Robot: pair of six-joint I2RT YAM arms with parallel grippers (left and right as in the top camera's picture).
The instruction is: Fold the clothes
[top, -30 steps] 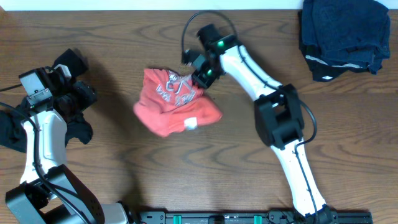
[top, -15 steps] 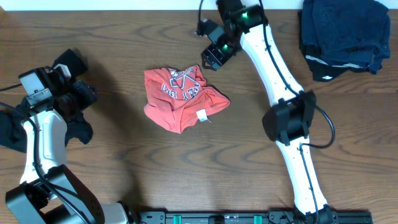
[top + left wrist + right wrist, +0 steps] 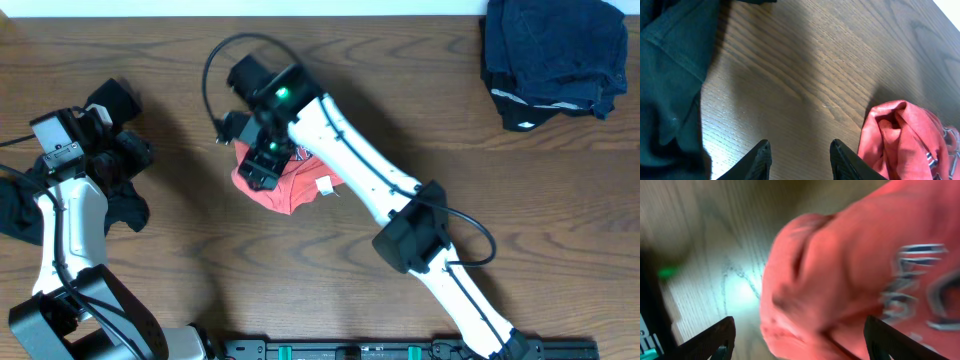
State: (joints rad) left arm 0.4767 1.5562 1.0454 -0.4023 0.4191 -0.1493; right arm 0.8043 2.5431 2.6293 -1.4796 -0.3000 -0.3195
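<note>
Two claws, one spread wide, one partly open, both empty: your right claw (image 3: 800, 345) above the shirt (image 3: 288, 193) mid-frame, your left claw (image 3: 800, 154) above the table (image 3: 805, 65).

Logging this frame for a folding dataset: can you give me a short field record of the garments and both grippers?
red T-shirt: crumpled mid-table, not folded, lettering showing
black garment: limp heap at the left edge
dark pile: far right corner, apart from both arms
left gripper: open, above bare wood, holding nothing
right gripper: open, over the shirt's left part; contact unclear, view blurred
</note>
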